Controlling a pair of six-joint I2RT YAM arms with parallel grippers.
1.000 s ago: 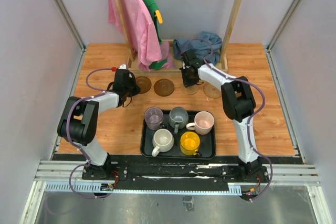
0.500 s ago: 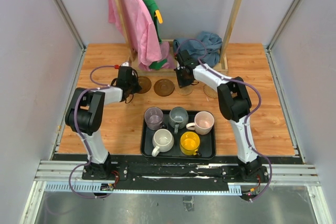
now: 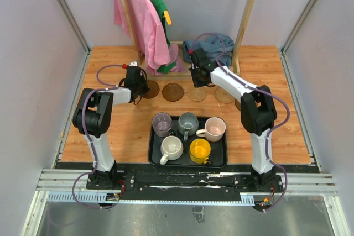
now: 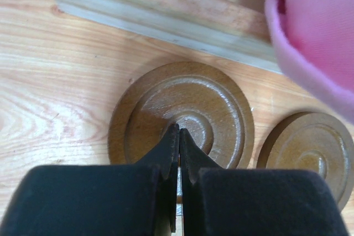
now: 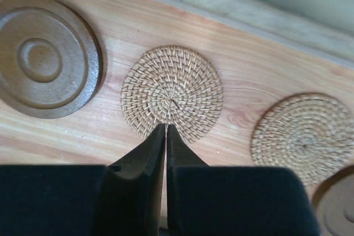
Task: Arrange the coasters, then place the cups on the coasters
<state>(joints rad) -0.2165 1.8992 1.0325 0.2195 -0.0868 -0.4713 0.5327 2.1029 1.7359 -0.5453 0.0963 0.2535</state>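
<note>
Although both arms reach to the far edge of the worktop (image 3: 128,132), neither grips anything. The left tool (image 4: 178,132) is clenched, its tips over the centre of a dark brown coaster (image 4: 210,98); whether they touch it cannot be confirmed. The right tool (image 5: 165,129) is likewise clenched, tips at the near rim of a tan woven coaster (image 5: 171,89). Both lie in a row of five coasters (image 3: 172,92) along that far edge. All five cups (image 3: 188,122) stand in the black tray (image 3: 151,155) by the near edge.
</note>
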